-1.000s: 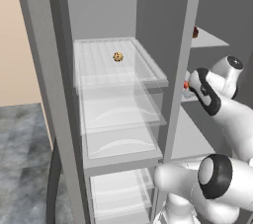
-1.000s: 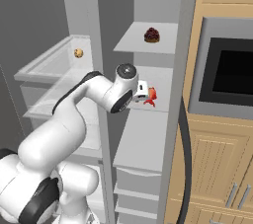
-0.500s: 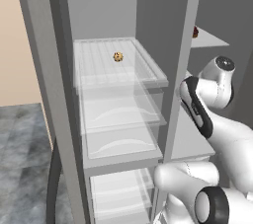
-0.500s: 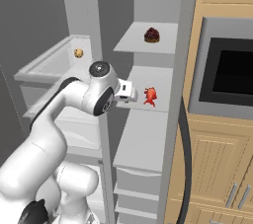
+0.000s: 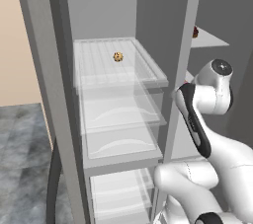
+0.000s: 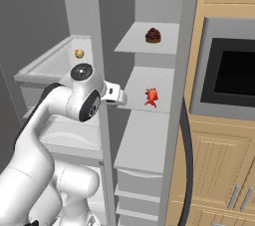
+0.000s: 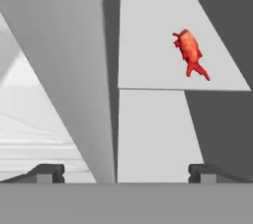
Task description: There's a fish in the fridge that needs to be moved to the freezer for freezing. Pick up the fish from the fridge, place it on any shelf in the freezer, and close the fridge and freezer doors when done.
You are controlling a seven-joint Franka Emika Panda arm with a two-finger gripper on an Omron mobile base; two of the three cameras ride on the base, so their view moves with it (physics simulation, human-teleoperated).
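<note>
The red-orange fish lies on the middle light-grey shelf of the freezer, with nothing touching it. My gripper is open and empty. It hangs in front of the shelf's left edge, a short way back from the fish, beside the grey divider between freezer and fridge. The fridge's ribbed glass shelf carries a tan speckled ball. Both doors stand open at the outer sides.
A dark red-brown lump sits on the freezer shelf above. Clear drawers fill the fridge below the glass shelf, and grey drawers sit low in the freezer. A wooden cabinet with a black oven stands to the right.
My gripper has let go of the fish and drawn back to the left, out of the freezer. The fish stays lying on the middle shelf.
</note>
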